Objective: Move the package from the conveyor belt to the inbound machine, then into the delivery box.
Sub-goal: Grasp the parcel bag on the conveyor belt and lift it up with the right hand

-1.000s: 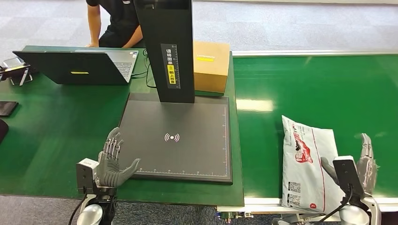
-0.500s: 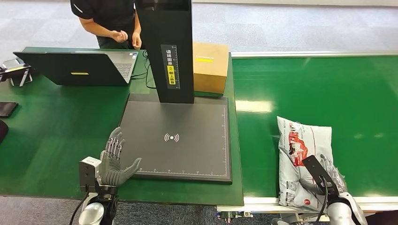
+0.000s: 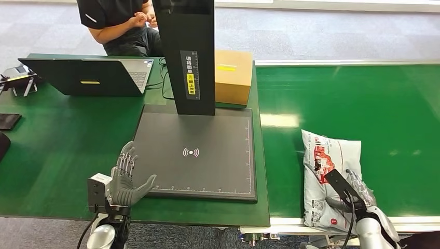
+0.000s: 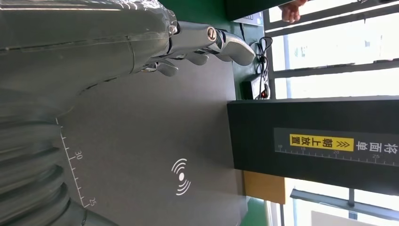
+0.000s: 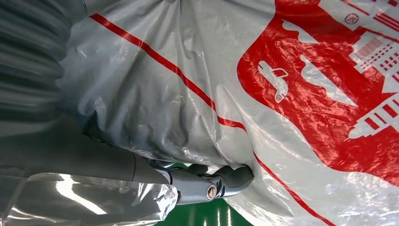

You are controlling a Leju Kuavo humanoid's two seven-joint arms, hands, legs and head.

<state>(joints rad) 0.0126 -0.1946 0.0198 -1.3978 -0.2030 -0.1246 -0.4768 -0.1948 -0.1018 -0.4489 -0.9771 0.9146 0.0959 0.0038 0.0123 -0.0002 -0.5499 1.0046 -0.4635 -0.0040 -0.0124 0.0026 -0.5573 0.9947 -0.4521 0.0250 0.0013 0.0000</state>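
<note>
The package lies lower right on the conveyor belt, gripped by the right hand; the left hand is spread, holding nothing.

1 pkg, 1 laptop, 1 box

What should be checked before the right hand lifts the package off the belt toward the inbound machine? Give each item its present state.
1. Right hand on the package: ok; the right wrist view shows fingers pressed into the plastic.
2. Grip firm enough to lift: cannot tell; the bag is soft and creased.
3. Package still on the conveyor belt: ok, at its near edge.
4. Inbound machine platform free of things: ok.
5. Left hand out of the way: ok; it holds nothing, at the platform's near left corner.
6. Cardboard box behind the scanner column: ok, apart from the path.
</note>
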